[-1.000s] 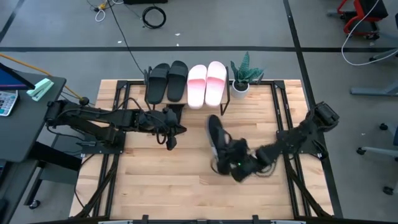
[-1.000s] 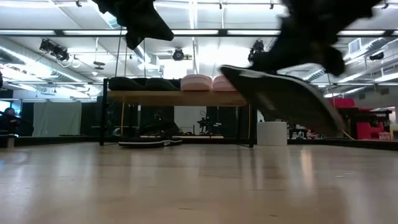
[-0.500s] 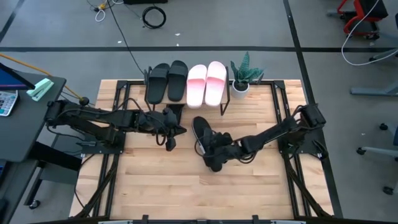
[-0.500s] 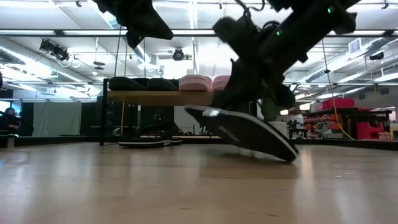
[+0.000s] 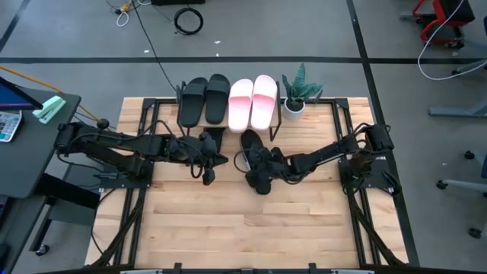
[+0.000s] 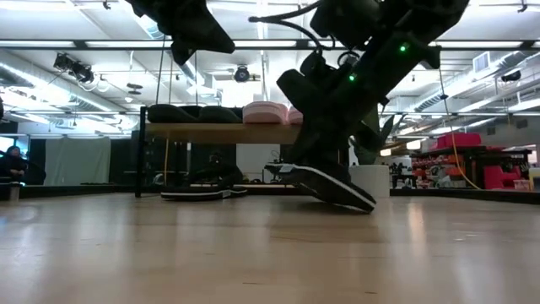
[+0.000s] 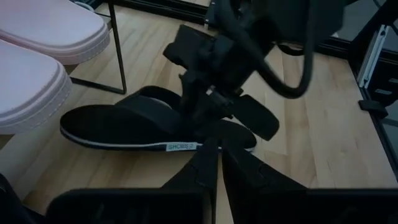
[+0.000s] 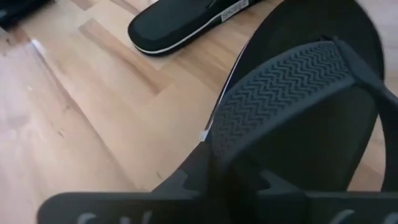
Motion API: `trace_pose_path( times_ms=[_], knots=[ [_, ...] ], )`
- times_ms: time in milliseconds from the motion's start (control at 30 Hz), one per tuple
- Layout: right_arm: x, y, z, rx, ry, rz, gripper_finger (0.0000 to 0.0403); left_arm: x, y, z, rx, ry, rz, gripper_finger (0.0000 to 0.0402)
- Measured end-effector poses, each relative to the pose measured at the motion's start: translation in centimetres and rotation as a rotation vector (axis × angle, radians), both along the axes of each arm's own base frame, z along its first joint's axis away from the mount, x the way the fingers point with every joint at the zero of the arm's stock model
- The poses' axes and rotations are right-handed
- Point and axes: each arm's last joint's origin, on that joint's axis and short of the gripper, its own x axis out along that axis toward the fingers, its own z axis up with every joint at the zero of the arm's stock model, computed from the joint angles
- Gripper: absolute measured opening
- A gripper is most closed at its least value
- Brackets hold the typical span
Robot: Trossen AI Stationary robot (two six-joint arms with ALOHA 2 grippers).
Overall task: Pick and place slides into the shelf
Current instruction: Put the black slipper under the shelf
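While the right hand point(image 5: 268, 169) is stationed just near of the shelf point(image 6: 219, 132), a thin black slide point(image 5: 249, 143) is seen beneath it, one end down on the tabletop point(image 5: 228, 221) and the other end tipped up, pointing toward the gap under the shelf's pink side. The ridged strap of that slide is met by the right hand, but whether it is clamped or being let go cannot be told. On the left, the left hand point(image 5: 209, 164) is held above the tabletop with its fingers pressed together and nothing between them, just near of the shelf and a little apart from the right hand.

Up on the shelf's top board, four places are taken: the two black slides point(image 5: 204, 99) on the left and the two pale pink slides point(image 5: 253, 101) on the right, side by side. That part can be judged done. Below the board, a second thin black slide point(image 6: 198, 192) is seen lying flat on the tabletop between the legs, so it appears to be stowed as well.

Only the tipped slide is left to be dealt with; it has yet to be slid or laid flat under the board, beside its partner. A potted plant point(image 5: 295, 103) is parked at the shelf's right end, clear of the action.
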Motion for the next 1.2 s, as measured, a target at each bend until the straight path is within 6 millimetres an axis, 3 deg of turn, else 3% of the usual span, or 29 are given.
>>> trace_pose_path(
  times_ms=[467, 633, 833, 1033, 1200],
  knots=[
    [0.0, 0.8, 0.1, -0.045, 0.036, 0.107, 0.0086, 0.0, 0.0, 0.0, -0.014, 0.003, 0.008, 0.0032],
    [-0.8, 3.1, 1.6, -0.022, 0.009, 0.2, 0.0081, -0.1, -0.3, -0.1, -0.021, 0.013, 0.003, 0.0033],
    [-3.2, 7.2, 3.5, -0.07, 0.022, 0.295, 0.0055, -0.1, -0.9, -0.1, -0.02, 0.013, -0.021, 0.0024],
    [-4.7, 10.6, 1.2, -0.093, 0.067, 0.273, 0.0017, -0.1, -1.0, -0.1, -0.019, 0.01, -0.028, 0.0022],
    [-4.8, 10.9, -0.4, -0.181, 0.066, 0.168, 0.0007, -0.1, -1.0, 0.0, -0.02, -0.001, -0.028, 0.0021]
  ],
)
